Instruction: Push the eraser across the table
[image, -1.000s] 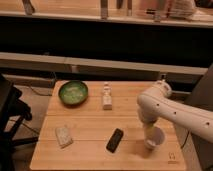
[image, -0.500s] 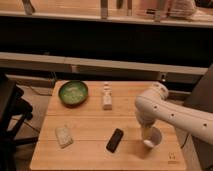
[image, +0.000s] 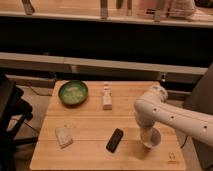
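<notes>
End effector (image: 147, 131) barely moved, low at the white cup (image: 153, 141) near the eraser (image: 115, 140), grip state can't tell; eraser unmoved on desk (image: 90, 120), push pending.

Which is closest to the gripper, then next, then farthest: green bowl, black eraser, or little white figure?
The gripper sits at the white cup, right side of the table.
1. The eraser, close by, front middle.
2. The white figure, back middle.
3. The green bowl, far back corner.
</notes>
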